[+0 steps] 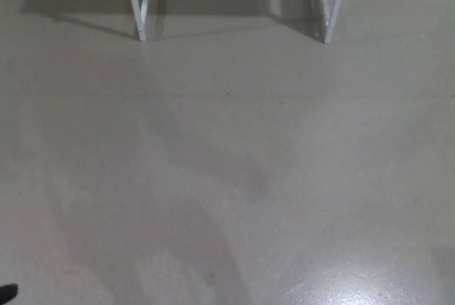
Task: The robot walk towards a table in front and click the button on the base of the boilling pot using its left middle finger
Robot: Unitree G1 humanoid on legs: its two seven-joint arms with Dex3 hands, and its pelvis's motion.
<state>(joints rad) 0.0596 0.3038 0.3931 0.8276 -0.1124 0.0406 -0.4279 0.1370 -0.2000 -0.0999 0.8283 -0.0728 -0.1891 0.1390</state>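
Two white table legs (141, 6) stand on the grey floor (227, 177) — just a black tip of the robot's hand shows at lower left, no writing.

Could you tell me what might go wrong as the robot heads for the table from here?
Only the white table legs show at the top, so the pot and its button can't be located yet. The glossy floor glares at lower right, which might mean slipping. Walking too far could knock a leg.
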